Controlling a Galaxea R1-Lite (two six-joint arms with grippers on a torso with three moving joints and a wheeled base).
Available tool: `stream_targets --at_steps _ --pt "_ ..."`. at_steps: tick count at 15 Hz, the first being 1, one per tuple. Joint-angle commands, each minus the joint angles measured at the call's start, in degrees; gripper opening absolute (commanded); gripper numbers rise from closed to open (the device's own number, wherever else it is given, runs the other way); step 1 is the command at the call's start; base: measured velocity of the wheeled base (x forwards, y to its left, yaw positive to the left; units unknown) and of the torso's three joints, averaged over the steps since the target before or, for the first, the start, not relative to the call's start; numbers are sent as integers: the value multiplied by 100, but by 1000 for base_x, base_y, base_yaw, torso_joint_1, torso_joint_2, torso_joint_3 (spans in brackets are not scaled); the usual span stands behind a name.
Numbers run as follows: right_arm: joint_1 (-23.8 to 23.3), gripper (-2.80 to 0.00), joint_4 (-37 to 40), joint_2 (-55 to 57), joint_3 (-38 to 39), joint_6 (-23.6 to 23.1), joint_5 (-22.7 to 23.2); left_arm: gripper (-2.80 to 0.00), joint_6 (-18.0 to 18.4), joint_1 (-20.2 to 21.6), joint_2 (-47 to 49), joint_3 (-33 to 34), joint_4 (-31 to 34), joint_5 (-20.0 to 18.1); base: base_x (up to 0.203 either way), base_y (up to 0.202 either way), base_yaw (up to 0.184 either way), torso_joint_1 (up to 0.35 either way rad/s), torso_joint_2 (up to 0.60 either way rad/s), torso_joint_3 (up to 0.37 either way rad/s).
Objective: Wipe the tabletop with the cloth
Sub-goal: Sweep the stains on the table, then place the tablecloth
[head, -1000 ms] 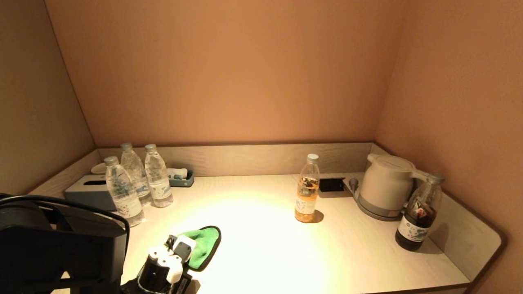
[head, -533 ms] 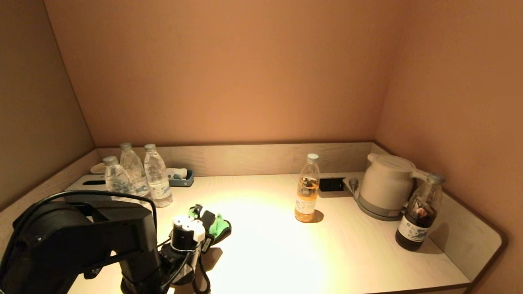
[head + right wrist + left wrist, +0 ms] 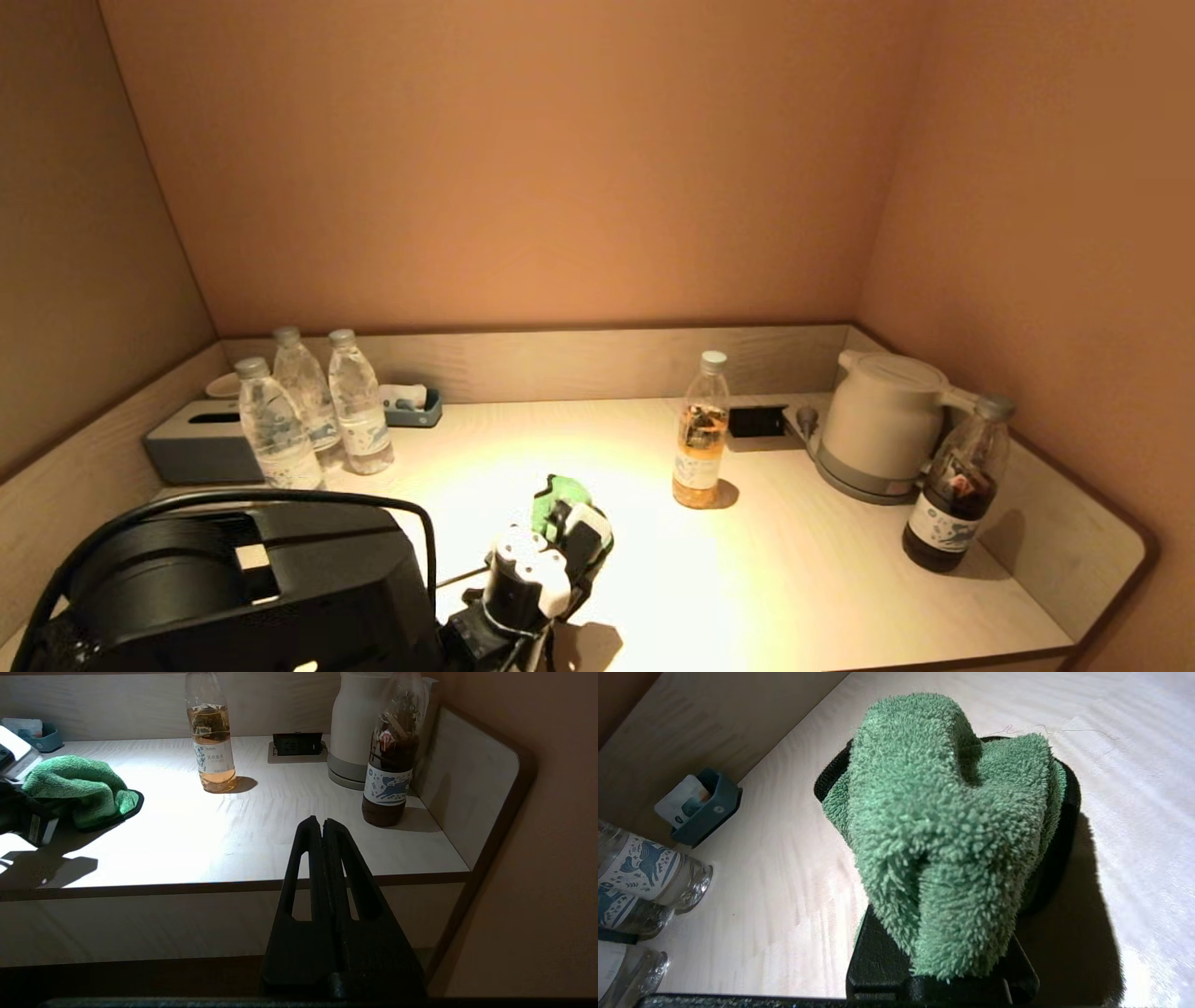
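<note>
A green fluffy cloth [image 3: 557, 492] with a black edge hangs bunched above the pale tabletop [image 3: 803, 579], near the front centre. My left gripper [image 3: 565, 523] is shut on the cloth and holds it just above the table; its jaws are buried in the cloth [image 3: 952, 826] in the left wrist view. The cloth also shows in the right wrist view [image 3: 79, 788]. My right gripper [image 3: 323, 823] is shut and empty, parked below and in front of the table's front edge, out of the head view.
Three water bottles [image 3: 308, 411], a grey tissue box [image 3: 201, 448] and a small blue tray [image 3: 415, 406] stand at the back left. A tea bottle [image 3: 700, 434] stands at centre. A white kettle [image 3: 882, 420], a dark bottle [image 3: 957, 485] and a socket [image 3: 756, 422] are at the right.
My left gripper has carried the cloth to the right across the table, from the front left to near the centre. The cloth has bunched up.
</note>
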Motion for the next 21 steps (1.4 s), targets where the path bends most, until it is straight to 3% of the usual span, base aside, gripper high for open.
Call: stream_targets --at_steps 1,6,11,14,17,21 --pt "2 -280 -4 7 0 -5 -1 -280 -56 -226 -414 442 -121 23 0 0 0 0 0 0" --pt "2 -280 -4 7 0 -5 -1 -280 -106 -38 -1657 2212 -233 88 0 0 0 0 0 0" --pt "2 -280 -4 7 0 -5 -1 -280 -295 781 -2441 3724 -246 198 0 0 0 0 0 0" --pt "2 -280 -4 7 0 -5 -1 -280 -359 1688 -2858 4309 -302 219 0 0 0 0 0 0" --pt "2 -280 -4 7 0 -5 -1 -280 -233 2946 -3308 4482 -326 226 0 0 0 0 0 0" --pt "2 -280 -4 7 0 -5 -1 -280 144 4539 -3963 3813 -177 208 0 0 0 0 0 0"
